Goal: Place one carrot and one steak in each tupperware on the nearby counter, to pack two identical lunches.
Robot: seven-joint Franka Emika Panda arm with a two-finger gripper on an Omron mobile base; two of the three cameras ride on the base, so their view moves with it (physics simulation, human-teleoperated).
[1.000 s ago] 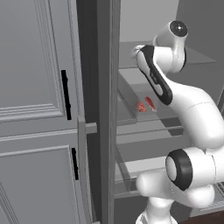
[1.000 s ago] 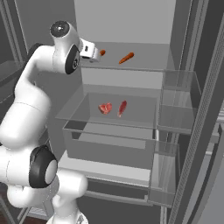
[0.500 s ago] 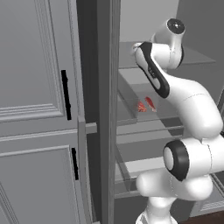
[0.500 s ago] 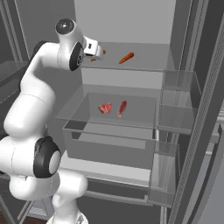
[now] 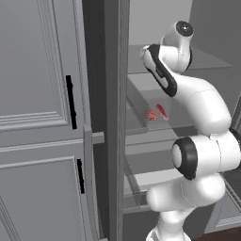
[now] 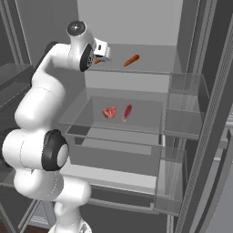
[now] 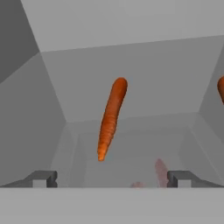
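Arm has swung further into the open fridge (image 6: 191, 54) since a second ago: elbow and wrist sit higher and closer to the top shelf (image 6: 150, 63), base views unchanged so the base hasn't driven

Fridge interior grey, door frame (image 5: 113, 117) fills the middle of the left base view, grey panelled cabinet front (image 5: 37, 117) with black handles to its left. Clear door bins (image 6: 186, 100) on the right side in the right base view

Glass middle shelf (image 6: 86, 118) carries both steaks: steak (image 6: 109, 113) on the left, second steak (image 6: 127, 112) just beside it to the right, apart, not touching. Same pair shows as red bits past the arm in the left base view (image 5: 156, 113)

Top shelf holds the carrots. One carrot (image 6: 131, 60) lies well right of the hand, tilted, free. Second carrot (image 7: 111, 117) is right ahead of the gripper (image 7: 111, 178) in the hand view, long axis running away from the camera, narrow tip nearest the fingers; in the right base view just a sliver of orange (image 6: 97, 61) by the wrist

Gripper jaws spread fully wide, finger tips (image 7: 41, 178) at both lower corners of the hand view, nothing between them. Carrot not touched, sits centred between the tips but beyond them

No tupperware or counter visible from here
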